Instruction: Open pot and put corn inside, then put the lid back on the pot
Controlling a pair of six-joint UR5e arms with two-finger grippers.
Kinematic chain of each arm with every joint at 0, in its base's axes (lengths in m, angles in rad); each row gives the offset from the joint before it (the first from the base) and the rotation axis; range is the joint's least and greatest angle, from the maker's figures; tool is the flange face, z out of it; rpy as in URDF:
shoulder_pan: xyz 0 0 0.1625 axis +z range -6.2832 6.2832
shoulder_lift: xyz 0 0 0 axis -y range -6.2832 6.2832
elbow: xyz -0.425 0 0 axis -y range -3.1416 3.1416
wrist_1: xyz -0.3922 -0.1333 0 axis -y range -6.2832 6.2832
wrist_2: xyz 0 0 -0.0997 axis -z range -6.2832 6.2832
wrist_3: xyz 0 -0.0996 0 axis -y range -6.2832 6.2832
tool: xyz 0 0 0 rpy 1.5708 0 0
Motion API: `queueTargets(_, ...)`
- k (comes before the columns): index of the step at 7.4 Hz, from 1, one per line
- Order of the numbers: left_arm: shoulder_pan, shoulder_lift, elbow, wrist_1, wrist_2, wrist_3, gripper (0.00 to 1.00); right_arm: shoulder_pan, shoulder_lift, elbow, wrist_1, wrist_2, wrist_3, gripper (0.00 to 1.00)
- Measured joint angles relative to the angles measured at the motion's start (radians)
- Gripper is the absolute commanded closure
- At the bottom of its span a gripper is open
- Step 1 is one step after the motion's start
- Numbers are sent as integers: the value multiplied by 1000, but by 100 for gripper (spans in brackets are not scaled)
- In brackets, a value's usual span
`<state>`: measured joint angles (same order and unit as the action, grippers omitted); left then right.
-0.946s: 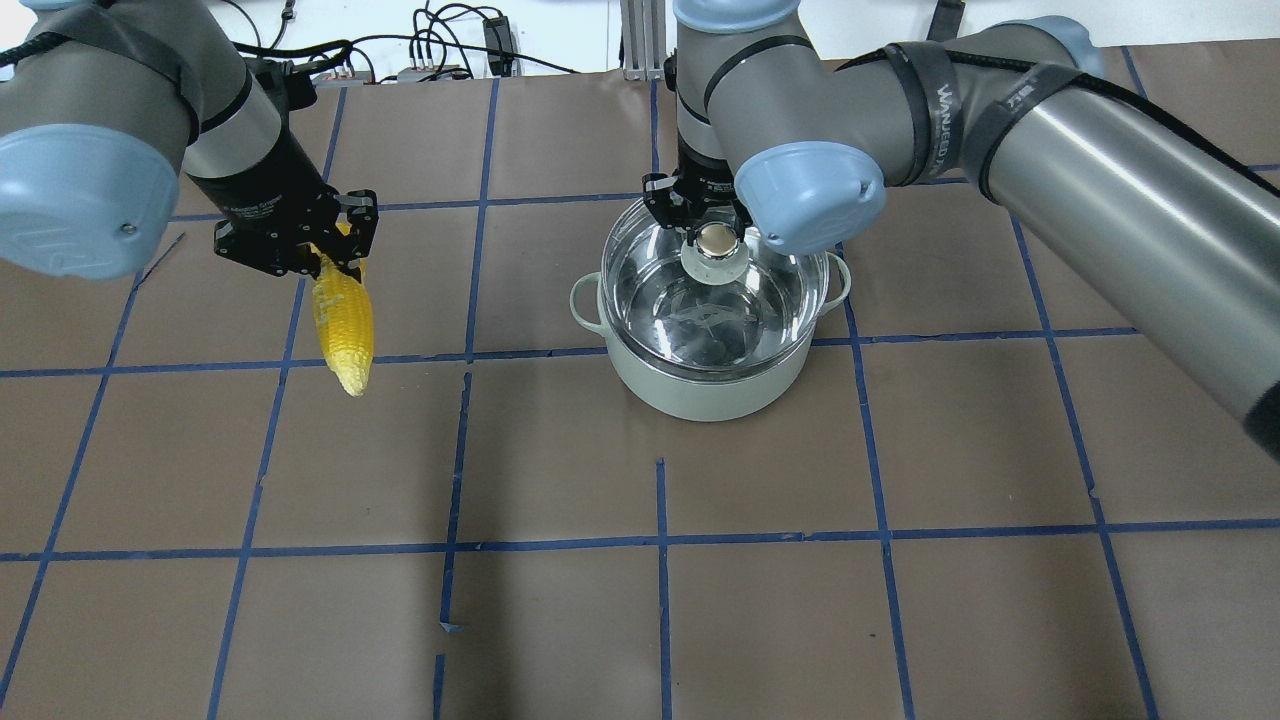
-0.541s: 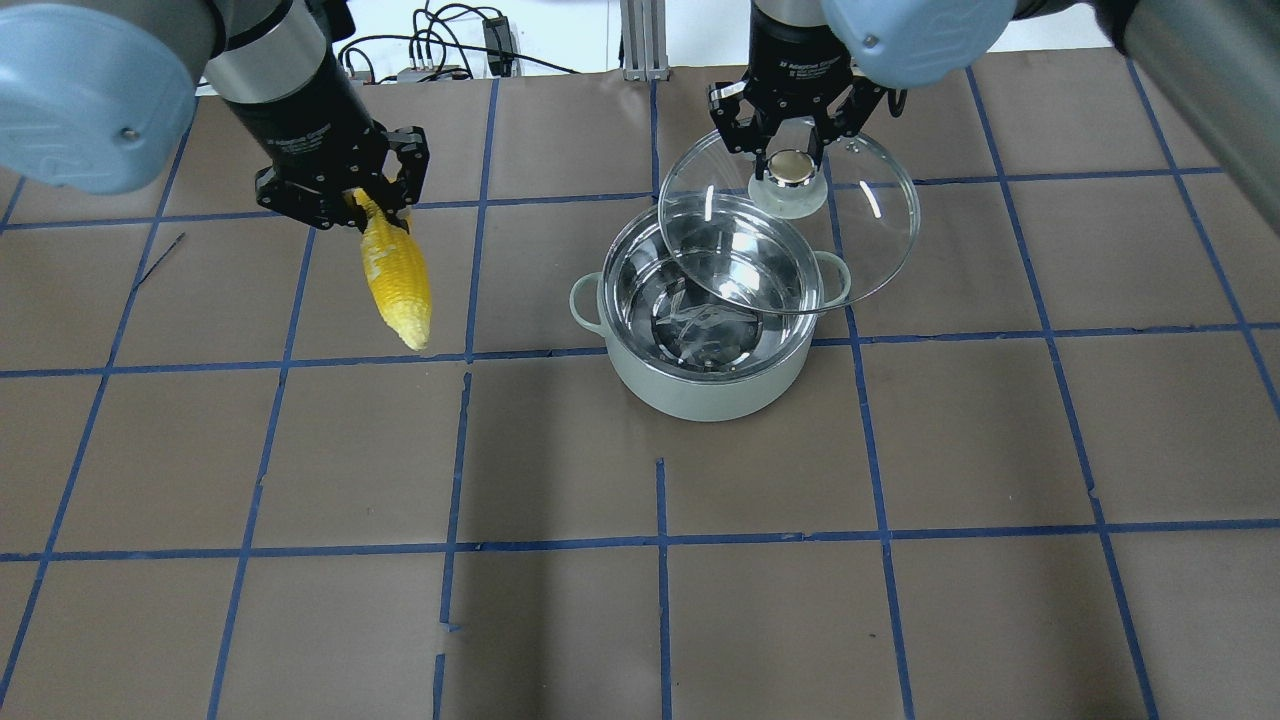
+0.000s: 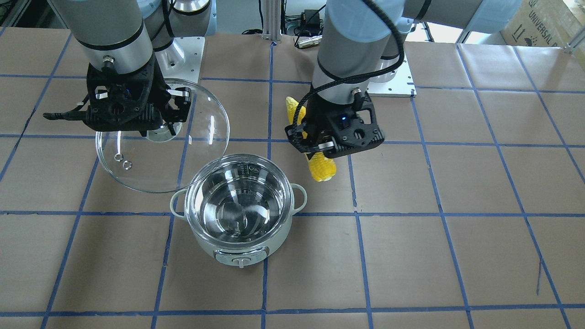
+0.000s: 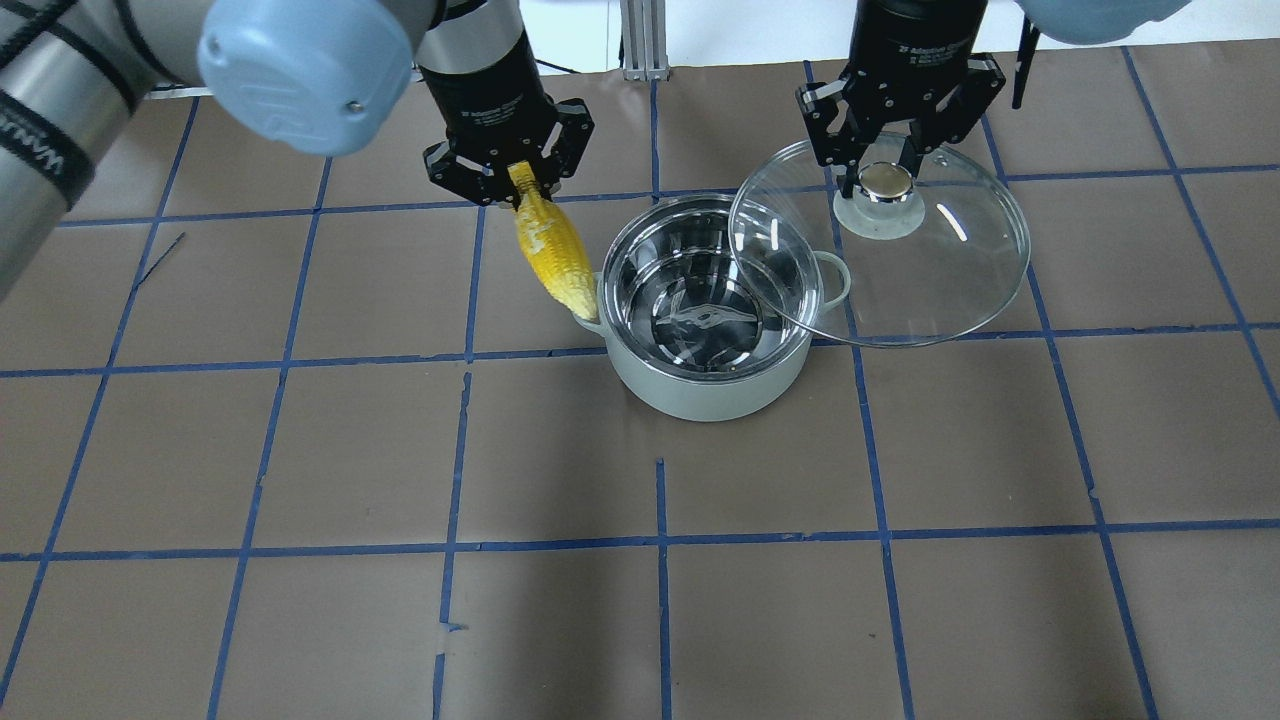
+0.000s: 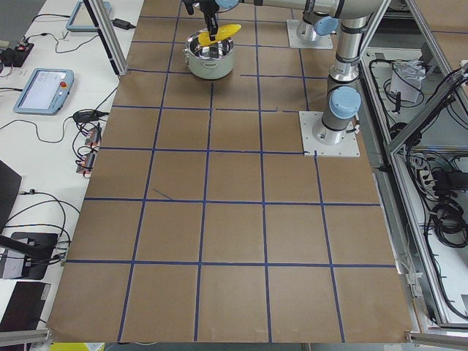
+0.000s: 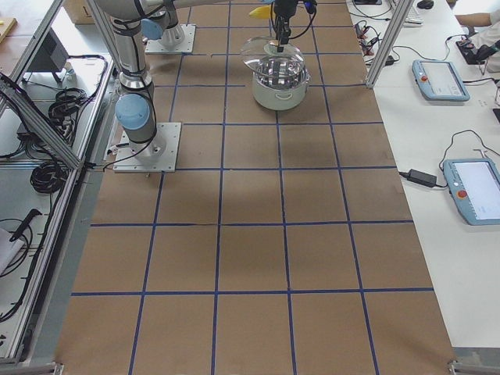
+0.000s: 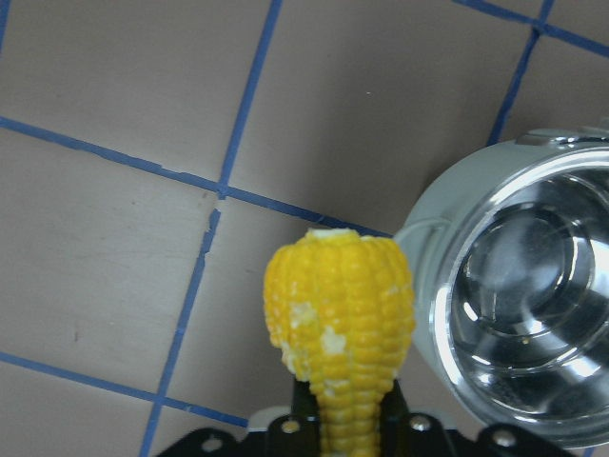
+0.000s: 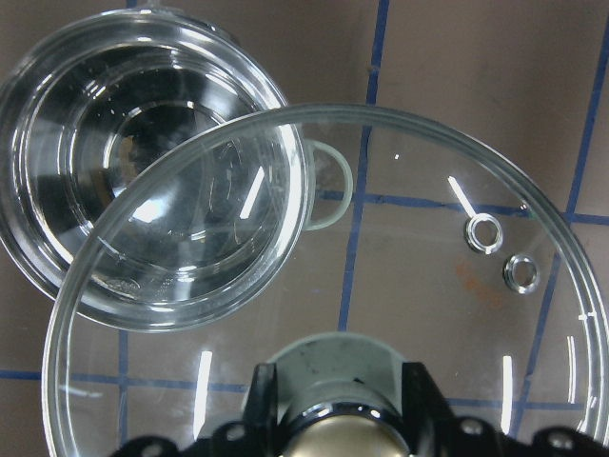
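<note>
The pale mint pot stands open on the table, its steel inside bare. My left gripper is shut on the narrow end of the yellow corn, which hangs thick end down beside the pot's left rim, over its left handle. My right gripper is shut on the knob of the glass lid and holds it in the air to the right of the pot, its edge overlapping the pot's right rim. In the front-facing view the lid, pot and corn show mirrored.
Brown paper with a blue tape grid covers the table. Cables and a metal post lie at the far edge. The pot's control knob faces away from the robot.
The right gripper has lifted the lid off the pot and carried it to the right. The left gripper has carried the corn rightward to the pot's left rim.
</note>
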<state>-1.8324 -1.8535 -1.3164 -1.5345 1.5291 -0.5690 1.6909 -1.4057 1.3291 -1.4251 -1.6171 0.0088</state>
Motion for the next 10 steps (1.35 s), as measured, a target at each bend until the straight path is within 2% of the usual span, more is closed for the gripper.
queueTargets(2,-77,-88,58,73,1,-12,93,-4,-32,34,2,3,-6,64)
queueTargets(5,-132,-186,71,248,2,57,93,-1,-41,52,-31,2,-10,64)
queueTargets(7,-140,-209,60,283,1,146,93,-1,-58,79,-79,-6,-39,64)
queueTargets(10,-142,-224,37,308,-22,184,91,-4,-135,182,-161,-9,-64,64)
